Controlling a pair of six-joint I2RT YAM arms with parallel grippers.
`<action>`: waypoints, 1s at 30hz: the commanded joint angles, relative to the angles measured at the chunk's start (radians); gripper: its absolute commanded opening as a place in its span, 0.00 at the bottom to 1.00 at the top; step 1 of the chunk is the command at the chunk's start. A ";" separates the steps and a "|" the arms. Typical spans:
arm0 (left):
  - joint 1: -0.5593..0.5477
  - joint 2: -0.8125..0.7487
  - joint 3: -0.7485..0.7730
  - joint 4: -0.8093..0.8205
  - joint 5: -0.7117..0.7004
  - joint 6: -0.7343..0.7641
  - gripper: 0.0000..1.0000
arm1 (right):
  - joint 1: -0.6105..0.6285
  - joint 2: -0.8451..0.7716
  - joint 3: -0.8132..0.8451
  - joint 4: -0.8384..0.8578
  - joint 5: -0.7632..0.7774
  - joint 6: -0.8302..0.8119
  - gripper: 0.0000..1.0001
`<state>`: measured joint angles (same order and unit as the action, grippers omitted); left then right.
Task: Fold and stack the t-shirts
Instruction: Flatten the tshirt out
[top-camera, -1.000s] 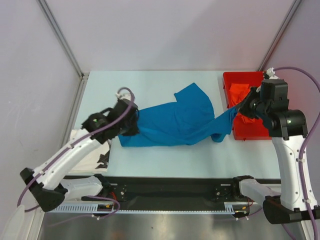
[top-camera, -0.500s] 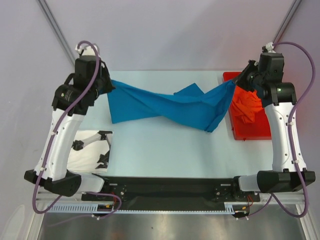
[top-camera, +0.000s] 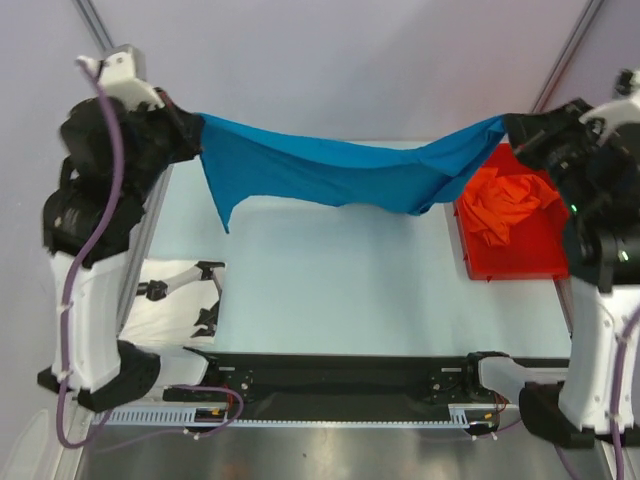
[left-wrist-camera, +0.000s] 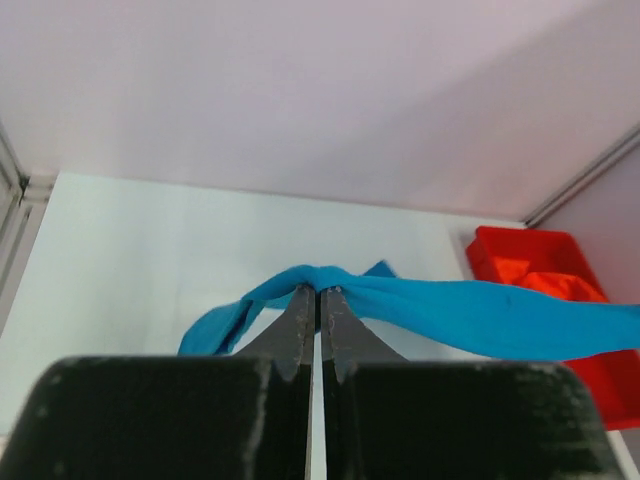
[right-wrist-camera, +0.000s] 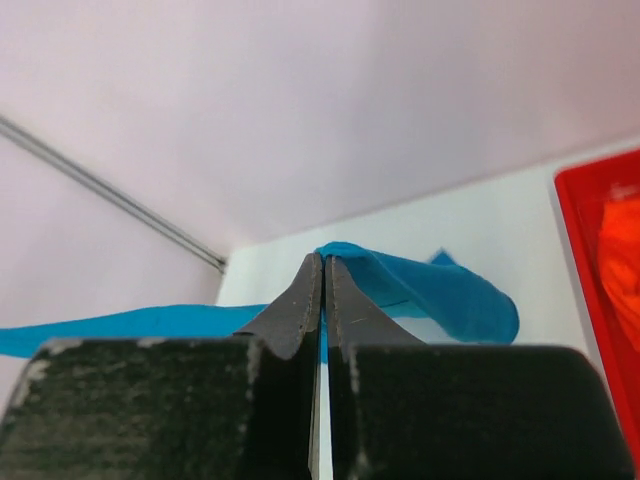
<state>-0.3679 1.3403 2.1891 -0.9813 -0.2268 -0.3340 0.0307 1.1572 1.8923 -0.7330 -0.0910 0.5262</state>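
Observation:
The bright blue t-shirt (top-camera: 340, 172) hangs stretched in the air between both arms, high above the table. My left gripper (top-camera: 198, 128) is shut on its left end; in the left wrist view the gripper (left-wrist-camera: 319, 291) pinches the blue cloth (left-wrist-camera: 480, 312). My right gripper (top-camera: 506, 128) is shut on its right end, and the right wrist view shows that gripper (right-wrist-camera: 322, 258) clamped on the cloth (right-wrist-camera: 440, 295). The white t-shirt with black blotches (top-camera: 178, 300) lies folded at the table's front left. The orange t-shirt (top-camera: 505, 203) lies crumpled in the red bin (top-camera: 535, 260).
The red plastic bin also shows in the left wrist view (left-wrist-camera: 520, 255) and the right wrist view (right-wrist-camera: 590, 240), at the table's right side. Pale walls and metal corner posts close in the back and sides.
Both arms have risen and spread apart, lifting the blue t-shirt off the table and pulling it taut in the air. The white and orange shirts have not moved.

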 joint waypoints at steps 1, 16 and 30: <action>-0.017 -0.179 -0.018 0.102 0.056 0.084 0.00 | -0.005 -0.187 0.004 0.112 -0.024 -0.014 0.00; -0.111 -0.596 -0.331 0.259 0.118 0.190 0.00 | -0.005 -0.518 -0.014 0.191 -0.019 -0.075 0.00; 0.090 -0.275 -1.017 0.802 0.021 0.234 0.00 | 0.012 -0.195 -0.697 0.717 -0.060 -0.074 0.00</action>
<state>-0.3897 1.0187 1.2137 -0.3656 -0.1978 -0.1059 0.0315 0.8917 1.2606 -0.2142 -0.1452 0.4675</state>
